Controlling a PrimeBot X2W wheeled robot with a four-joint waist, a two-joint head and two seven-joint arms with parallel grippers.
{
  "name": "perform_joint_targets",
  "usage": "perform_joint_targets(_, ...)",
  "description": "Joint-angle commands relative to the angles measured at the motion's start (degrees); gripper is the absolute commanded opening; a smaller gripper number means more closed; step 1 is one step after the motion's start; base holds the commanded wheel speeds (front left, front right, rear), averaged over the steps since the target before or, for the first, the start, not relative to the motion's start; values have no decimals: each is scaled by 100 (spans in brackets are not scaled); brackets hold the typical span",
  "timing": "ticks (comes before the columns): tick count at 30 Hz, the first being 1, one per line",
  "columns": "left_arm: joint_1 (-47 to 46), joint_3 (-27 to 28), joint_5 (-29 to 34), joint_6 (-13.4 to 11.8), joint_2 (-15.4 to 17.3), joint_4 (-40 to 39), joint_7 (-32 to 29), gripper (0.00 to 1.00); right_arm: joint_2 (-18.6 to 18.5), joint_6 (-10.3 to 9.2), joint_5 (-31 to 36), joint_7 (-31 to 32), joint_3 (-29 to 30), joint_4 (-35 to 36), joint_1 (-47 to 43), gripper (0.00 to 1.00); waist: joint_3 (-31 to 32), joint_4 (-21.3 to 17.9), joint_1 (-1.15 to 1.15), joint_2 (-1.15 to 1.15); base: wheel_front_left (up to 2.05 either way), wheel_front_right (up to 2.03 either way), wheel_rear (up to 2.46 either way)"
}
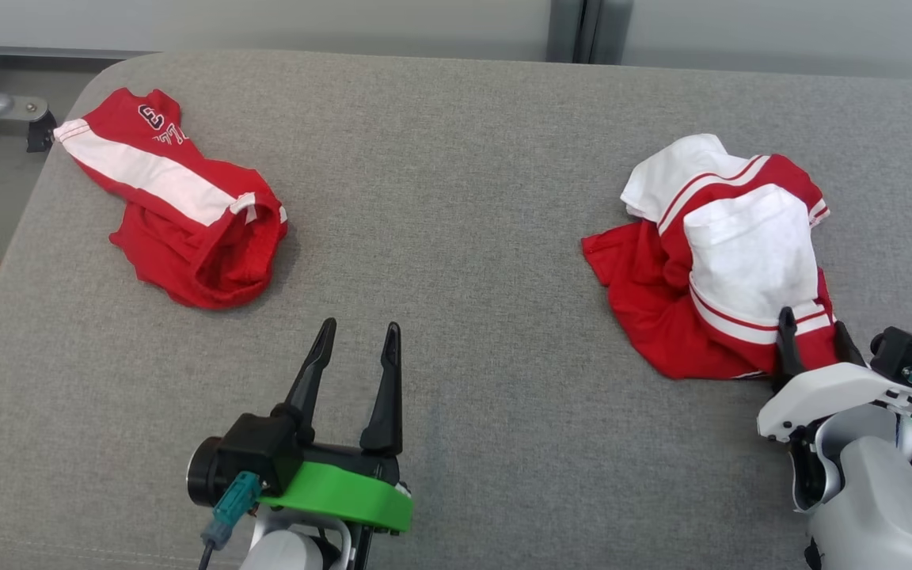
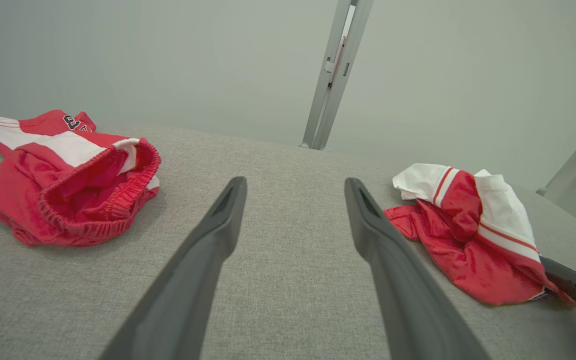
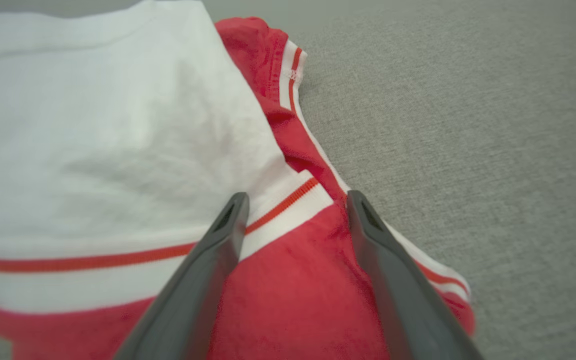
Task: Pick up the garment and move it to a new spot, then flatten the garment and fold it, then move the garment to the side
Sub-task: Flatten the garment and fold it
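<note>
Garment (image 1: 741,261): red-and-white heap lay right on counter (image 1: 456,237).
Right gripper (image 1: 812,318): my jaws stood wide at its near edge.
Left gripper (image 1: 361,324): jaws wide, hung near middle.
Shorts (image 1: 187,214): red, far left.

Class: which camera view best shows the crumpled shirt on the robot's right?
The head view: the whole shirt lies in frame, outline and folds seen from above. The left wrist view shows it low, side-on, at the right. The right wrist view shows a blurred close-up of one striped edge.
</note>
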State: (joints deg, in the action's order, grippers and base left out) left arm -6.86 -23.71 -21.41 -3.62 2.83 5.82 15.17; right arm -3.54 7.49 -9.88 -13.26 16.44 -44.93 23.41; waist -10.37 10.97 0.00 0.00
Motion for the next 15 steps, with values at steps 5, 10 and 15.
perform_joint_targets(5,-108,52,-56,-47,12,20,-3,100,-28,0,-332,-75,-288,-273,167,0,45,-39,0,0,0,0,0)
perform_joint_targets(10,-43,39,-62,-37,12,43,-3,100,-105,0,-573,-182,-415,-11,238,0,176,-155,0,0,0,0,0)
perform_joint_targets(15,50,70,-94,-13,13,70,-3,100,-300,0,-638,-197,-245,774,204,0,374,-229,0,0,0,0,0)
